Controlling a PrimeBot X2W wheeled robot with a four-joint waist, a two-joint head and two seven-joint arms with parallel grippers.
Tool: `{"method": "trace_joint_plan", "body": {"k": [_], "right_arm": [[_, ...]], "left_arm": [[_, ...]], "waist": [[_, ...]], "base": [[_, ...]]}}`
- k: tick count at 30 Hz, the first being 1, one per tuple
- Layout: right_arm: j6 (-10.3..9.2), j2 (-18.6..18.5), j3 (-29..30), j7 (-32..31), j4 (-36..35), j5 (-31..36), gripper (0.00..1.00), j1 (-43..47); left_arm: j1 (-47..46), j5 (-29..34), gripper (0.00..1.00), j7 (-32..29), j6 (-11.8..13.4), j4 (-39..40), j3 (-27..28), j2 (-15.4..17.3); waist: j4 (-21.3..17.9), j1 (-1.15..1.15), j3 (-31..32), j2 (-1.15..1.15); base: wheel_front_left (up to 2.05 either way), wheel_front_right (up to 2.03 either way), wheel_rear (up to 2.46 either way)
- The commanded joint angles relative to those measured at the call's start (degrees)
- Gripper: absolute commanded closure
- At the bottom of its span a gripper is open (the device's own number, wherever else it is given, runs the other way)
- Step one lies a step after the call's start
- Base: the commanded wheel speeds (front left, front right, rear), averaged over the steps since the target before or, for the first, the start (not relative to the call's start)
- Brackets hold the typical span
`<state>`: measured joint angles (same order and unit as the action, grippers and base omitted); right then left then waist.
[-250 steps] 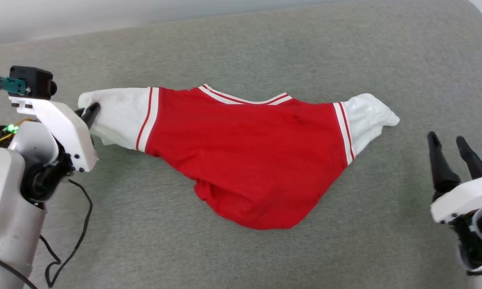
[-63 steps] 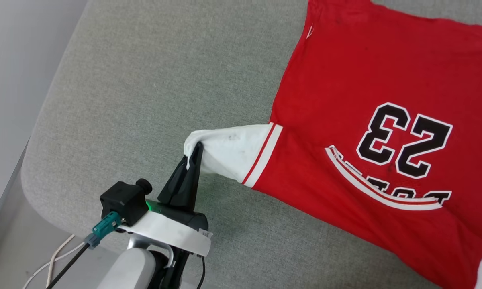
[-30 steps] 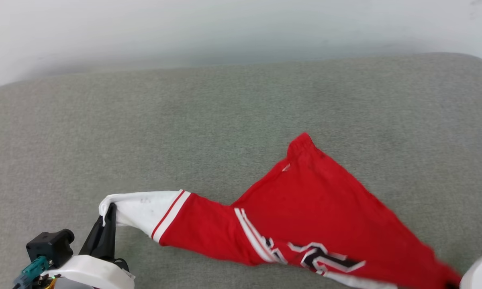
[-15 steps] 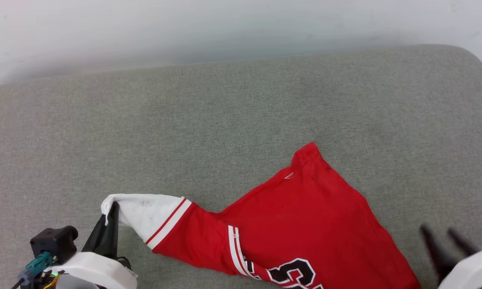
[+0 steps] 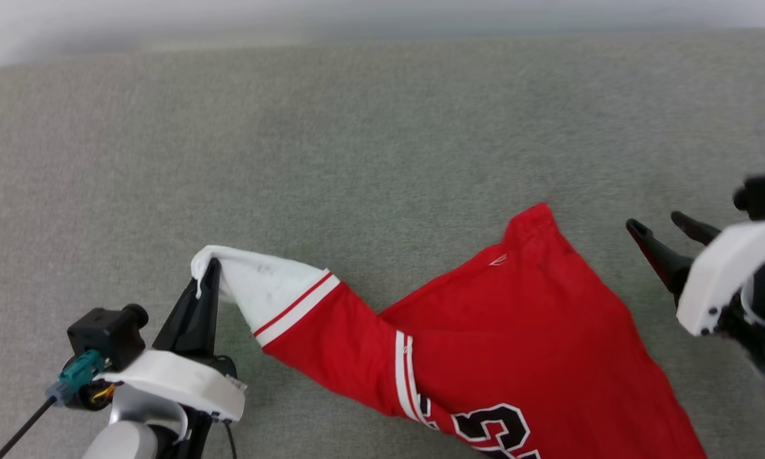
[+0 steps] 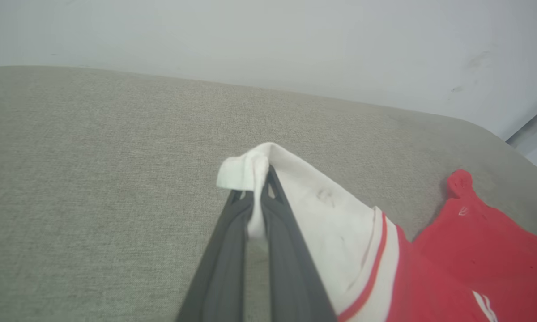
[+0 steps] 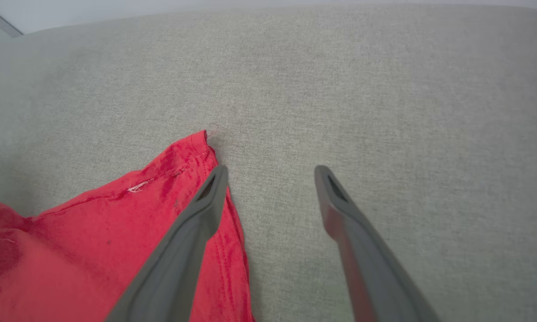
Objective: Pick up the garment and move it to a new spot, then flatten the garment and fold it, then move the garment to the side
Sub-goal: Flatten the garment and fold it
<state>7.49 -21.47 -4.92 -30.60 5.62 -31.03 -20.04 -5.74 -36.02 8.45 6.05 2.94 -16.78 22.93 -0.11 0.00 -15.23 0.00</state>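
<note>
The garment [image 5: 516, 338], a red T-shirt with white sleeves and a black-and-white number, lies twisted on the grey cushion [image 5: 357, 159]. Its white sleeve [image 5: 261, 287] is lifted at the tip, where my left gripper [image 5: 205, 271] is shut on it; the left wrist view has the sleeve cloth [image 6: 250, 172] pinched between the dark fingers [image 6: 259, 210]. My right gripper [image 5: 660, 226] stands open at the right, beside the red hem corner [image 5: 535, 217]. In the right wrist view its spread fingers [image 7: 273, 172] hang over bare cushion, the red corner [image 7: 197, 147] just left of them.
The grey cushion [image 7: 385, 89] spreads wide behind and to both sides of the shirt. A pale wall [image 6: 268, 36] runs along its far edge. A black cable with a teal plug [image 5: 76, 376] hangs from my left wrist camera.
My right gripper has moved, still open, to the right of the hem corner. The left gripper keeps its hold on the sleeve. The head camera has shifted.
</note>
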Motion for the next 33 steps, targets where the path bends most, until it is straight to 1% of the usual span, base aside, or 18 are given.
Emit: {"method": "trace_joint_plan", "body": {"k": [1, 3, 5, 8, 13, 16, 17, 18, 19, 21, 24, 29, 33], "right_arm": [[0.0, -0.5, -0.5, -1.4, 0.0, -0.6, 0.0, -1.7], [0.0, -1.7, -2.8, -7.9, 0.7, -1.1, 0.0, -5.1], [0.0, -1.8, -4.9, -13.6, 1.3, -1.7, 0.0, -7.7], [0.0, -1.9, -7.8, -18.6, 2.2, -2.2, 0.0, -11.2], [0.0, -1.3, -11.5, -21.5, 7.3, -3.5, 0.0, -13.4], [0.0, -1.0, -14.1, -23.1, 11.3, -4.8, 0.0, -12.0], [0.0, -1.0, -15.0, -23.7, 12.5, -5.1, 0.15, -11.5], [0.0, -1.0, -15.8, -24.1, 13.4, -5.4, 0.6, -11.2], [0.0, -1.0, -16.4, -24.2, 14.2, -5.7, 1.0, -11.0], [0.0, -1.0, -17.3, -24.0, 15.3, -6.2, 1.0, -11.0], [0.0, -1.2, -17.3, -21.7, 15.5, -6.9, 1.0, -12.8], [0.0, -2.5, -16.2, -14.7, 14.4, -6.2, 1.0, -18.0], [0.0, -3.3, -14.6, -8.9, 15.7, -2.3, 1.0, -21.1]], "left_arm": [[-0.9, 0.2, 1.0, 0.3, -0.2, 0.0, -0.1, -0.2], [-2.1, 0.4, 1.0, 0.6, -0.6, -0.3, -0.4, -0.6], [-3.2, 0.6, 1.0, 1.0, -1.0, -0.6, -0.8, -1.0], [-5.2, 0.7, 1.0, 1.4, -1.6, -1.1, -1.4, -1.4], [-7.5, 1.1, 1.0, 2.1, -2.5, -2.2, -2.3, -2.3], [-8.1, 0.9, 1.0, 2.6, -3.0, -3.0, -2.5, -2.6], [-8.1, 0.9, 1.0, 2.8, -3.0, -3.2, -2.5, -2.7], [-8.1, 0.9, 1.0, 2.9, -3.0, -3.5, -2.6, -2.7], [-8.1, 0.8, 1.0, 2.9, -3.1, -3.7, -2.6, -2.7], [-7.9, 0.7, 1.0, 3.1, -3.2, -4.3, -2.7, -2.7], [-7.7, 0.7, 1.0, 3.1, -3.5, -4.8, -2.6, -2.2], [-9.4, 1.4, 1.0, 2.7, -4.0, -4.8, -2.0, 0.1], [-12.7, 2.5, 1.0, 1.2, -5.0, -3.8, -1.8, 2.6]], "waist": [[1.7, 0.0, -1.9, 0.0], [2.6, 0.0, -3.2, 0.0], [3.5, 0.0, -4.5, 0.0], [4.7, 0.0, -6.5, 0.0], [6.3, 0.0, -8.6, 0.0], [6.8, 0.0, -9.0, 0.0], [6.9, 0.0, -9.0, 0.0], [6.9, 0.0, -8.9, 0.0], [6.9, 0.0, -8.8, 0.0], [6.8, 0.0, -8.2, 0.0], [6.4, 0.0, -6.9, 0.0], [5.0, 0.0, -3.8, 0.0], [3.3, 0.0, -0.7, 0.0]], "base": [[0.0, 0.0, 0.0], [0.0, 0.0, 0.0], [0.0, 0.0, 0.0], [0.0, 0.0, 0.0], [0.0, 0.0, 0.0], [0.0, 0.0, 0.0], [0.0, 0.0, 0.0], [0.0, 0.0, 0.0], [0.0, 0.0, 0.0], [0.0, 0.0, 0.0], [0.0, 0.0, 0.0], [0.0, 0.0, 0.0], [0.0, 0.0, 0.0]]}}
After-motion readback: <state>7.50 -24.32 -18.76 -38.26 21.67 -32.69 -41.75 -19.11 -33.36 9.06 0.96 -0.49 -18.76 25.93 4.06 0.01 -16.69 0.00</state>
